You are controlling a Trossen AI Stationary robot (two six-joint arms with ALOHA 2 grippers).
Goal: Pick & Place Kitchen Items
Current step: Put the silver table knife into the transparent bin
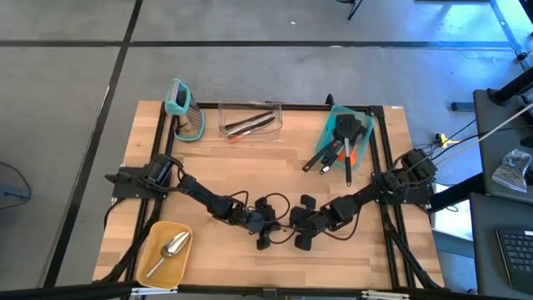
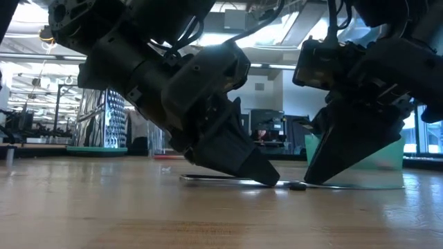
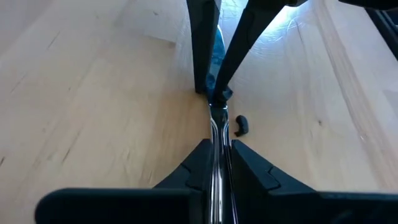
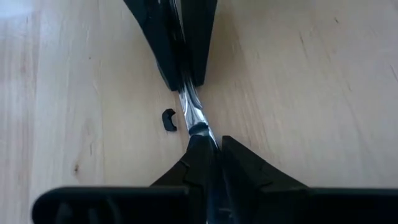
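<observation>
Between both closed grippers (image 3: 216, 149) (image 4: 208, 149) lies a thin metal piece (image 3: 217, 127), pinched.

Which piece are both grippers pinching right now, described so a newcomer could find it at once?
Start at the near middle of the wooden table, where the left gripper and right gripper meet tip to tip. Between them lies a thin shiny metal utensil, flat on the wood, clamped near its middle by both grippers. Unlike the utensils in the trays, it lies loose on bare wood, beside a tiny black fragment.
</observation>
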